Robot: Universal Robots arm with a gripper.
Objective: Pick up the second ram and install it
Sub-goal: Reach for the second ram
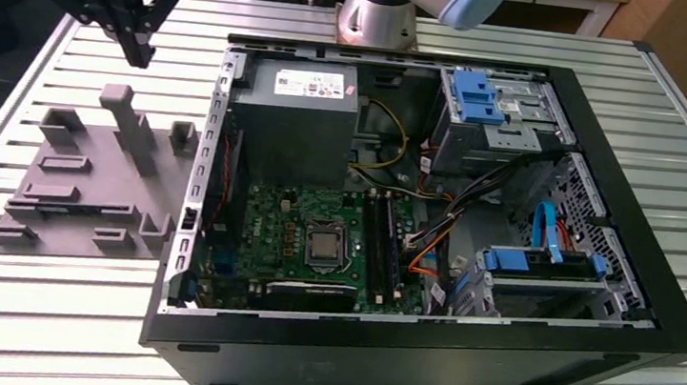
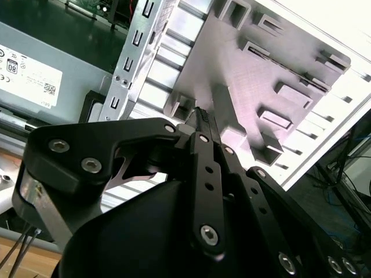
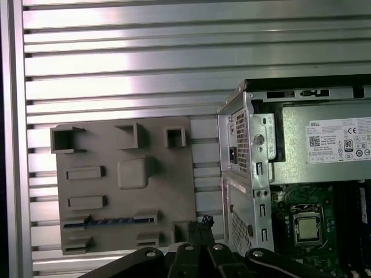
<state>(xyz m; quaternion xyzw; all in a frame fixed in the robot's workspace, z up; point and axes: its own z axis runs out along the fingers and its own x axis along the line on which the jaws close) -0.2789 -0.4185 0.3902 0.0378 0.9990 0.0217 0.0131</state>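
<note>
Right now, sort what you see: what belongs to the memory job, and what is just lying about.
Job in hand: memory stick lying in the grey holder; memory slots; hand.
Lying about: power supply; blue drive bracket; cables.

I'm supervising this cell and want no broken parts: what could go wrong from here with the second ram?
1. The second ram sits low in a slot of the grey holder; the shut gripper could strike the slot's walls or nearby posts.
2. The case wall rises right beside the holder, so a low carry might clip it.
</note>
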